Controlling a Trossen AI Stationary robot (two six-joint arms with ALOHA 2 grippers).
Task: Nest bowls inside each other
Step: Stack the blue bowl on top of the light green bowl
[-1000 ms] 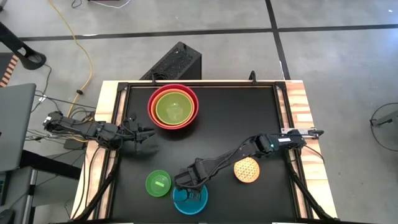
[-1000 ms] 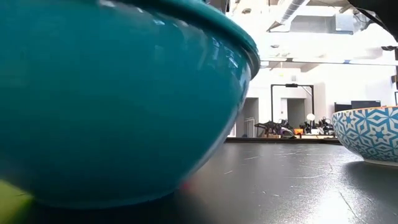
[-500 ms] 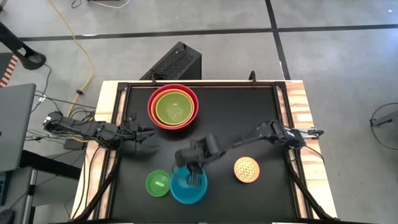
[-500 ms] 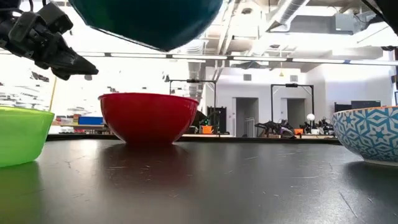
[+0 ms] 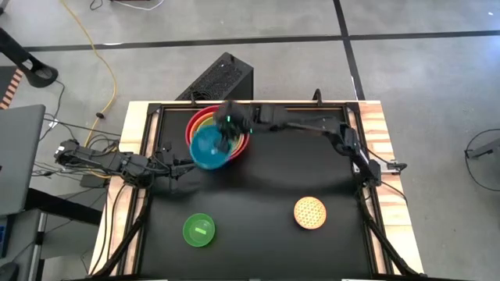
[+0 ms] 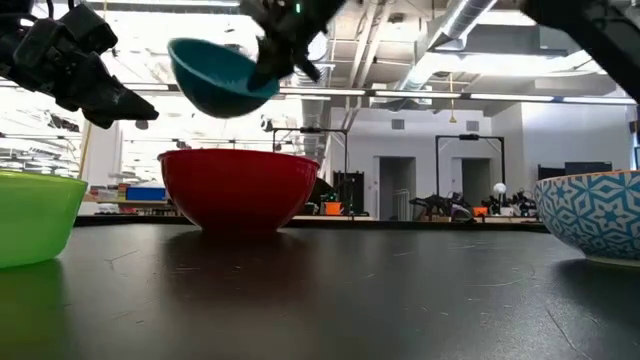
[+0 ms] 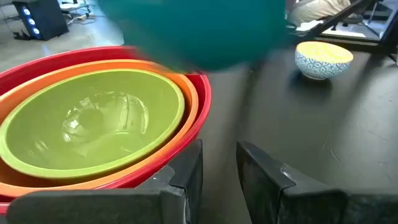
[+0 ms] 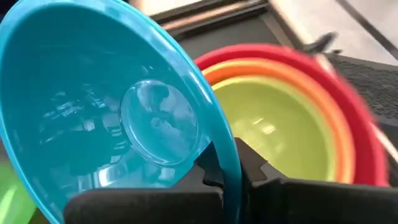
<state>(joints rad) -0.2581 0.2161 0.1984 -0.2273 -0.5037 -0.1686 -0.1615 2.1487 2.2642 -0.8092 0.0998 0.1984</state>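
High view: six bowls and two arms on a black table [image 5: 273, 187].

Right gripper [image 5: 228, 129] reaches to the far side, jaws clamped on the rim of the blue bowl [image 5: 208, 147], held tilted in the air above the near-left edge of the stack. Stack: red bowl [image 6: 238, 186] outermost, orange bowl [image 7: 189, 87] inside it, olive-green bowl [image 7: 93, 118] innermost. Bright green bowl [image 5: 198, 230] sits near-left, well apart from the stack. Dotted yellow bowl [image 5: 310, 212] sits near-right, blue-and-white patterned outside in the low view. Left gripper [image 5: 186, 167] waits at the table's left edge, just beside the stack, jaws slightly apart, holding nothing.
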